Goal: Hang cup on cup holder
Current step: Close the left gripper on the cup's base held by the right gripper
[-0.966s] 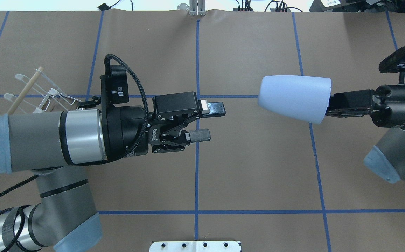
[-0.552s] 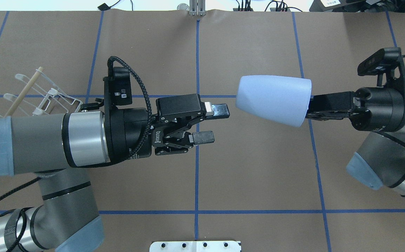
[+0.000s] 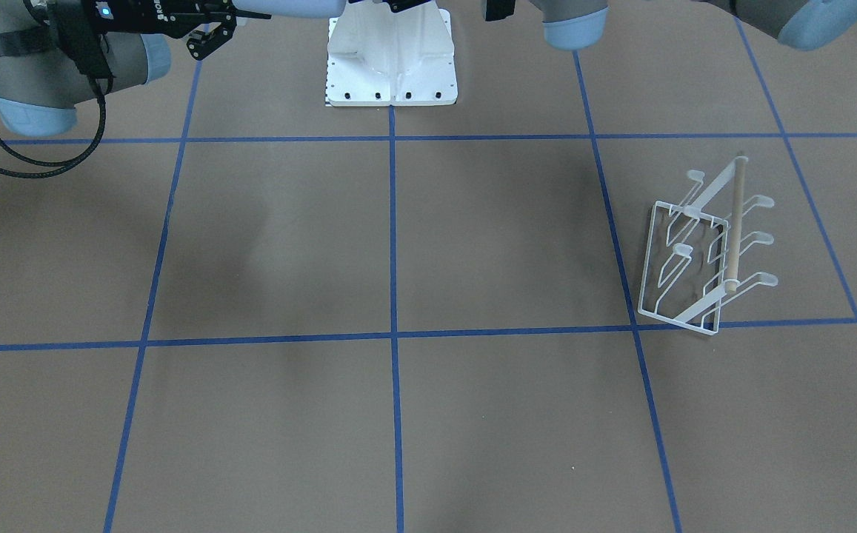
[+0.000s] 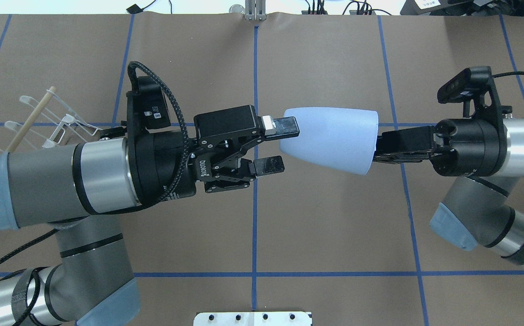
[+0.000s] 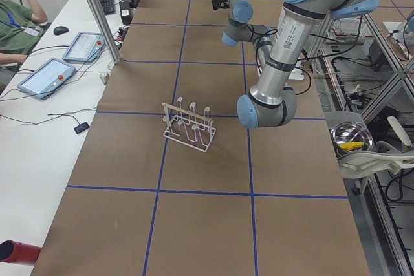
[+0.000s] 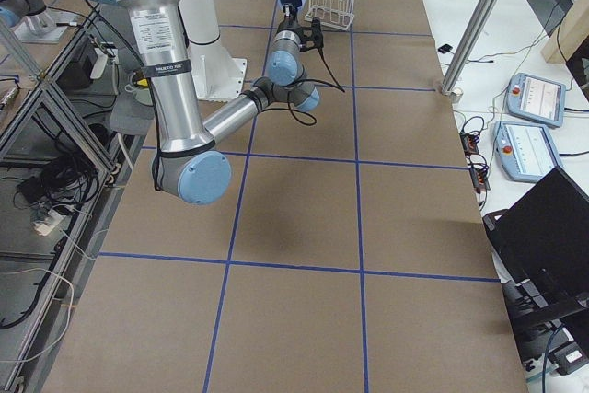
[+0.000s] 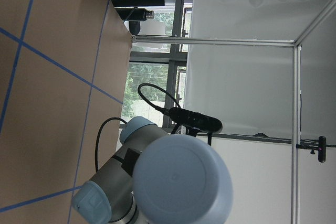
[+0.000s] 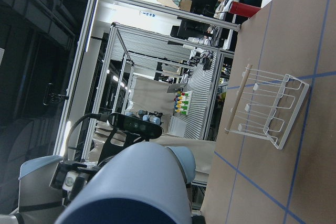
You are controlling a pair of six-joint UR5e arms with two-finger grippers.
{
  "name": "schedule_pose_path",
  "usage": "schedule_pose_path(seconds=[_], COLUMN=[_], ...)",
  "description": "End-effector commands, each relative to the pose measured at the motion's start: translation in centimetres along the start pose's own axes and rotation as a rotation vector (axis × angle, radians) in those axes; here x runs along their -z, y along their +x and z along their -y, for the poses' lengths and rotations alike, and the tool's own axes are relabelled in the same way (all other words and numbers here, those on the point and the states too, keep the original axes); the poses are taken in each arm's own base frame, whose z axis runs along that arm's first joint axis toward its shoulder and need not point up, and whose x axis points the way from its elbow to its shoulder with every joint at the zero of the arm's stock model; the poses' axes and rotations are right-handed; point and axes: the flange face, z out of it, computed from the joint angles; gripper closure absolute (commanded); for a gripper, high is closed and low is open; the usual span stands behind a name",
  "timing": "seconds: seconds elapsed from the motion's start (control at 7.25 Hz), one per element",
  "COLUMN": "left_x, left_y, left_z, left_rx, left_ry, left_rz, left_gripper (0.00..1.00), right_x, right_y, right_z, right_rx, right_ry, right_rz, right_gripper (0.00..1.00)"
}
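Overhead exterior: left arm (image 4: 103,174) stands between cup (image 4: 334,138) and cup holder (image 4: 64,121).

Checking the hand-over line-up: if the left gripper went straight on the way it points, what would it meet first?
Likely the cup, its closed base facing the left gripper, whose jaws stand open. The right gripper holds it by the rim. The left wrist view shows that base close ahead.

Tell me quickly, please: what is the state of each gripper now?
Left gripper: open, holding nothing.
Right gripper: closed on the rim of the cup.
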Motion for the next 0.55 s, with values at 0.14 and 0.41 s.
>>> schedule_pose_path(seconds=[0.14, 0.41], left_x=[-0.33, -0.74], left_y=[-0.75, -0.98], left_z=[0.25, 0.21], left_rx=[0.003, 0.007], left_ry=[0.005, 0.004], left_rz=[0.010, -0.001], left_gripper=[0.02, 0.02], right_x=[-0.12, -0.18], right_y=[-0.41, -0.43], right_z=[-0.13, -0.18], right_rx=[0.004, 0.003], right_ry=[-0.004, -0.005], right_rz=[0.011, 0.010], right_gripper=[1.00, 1.00])
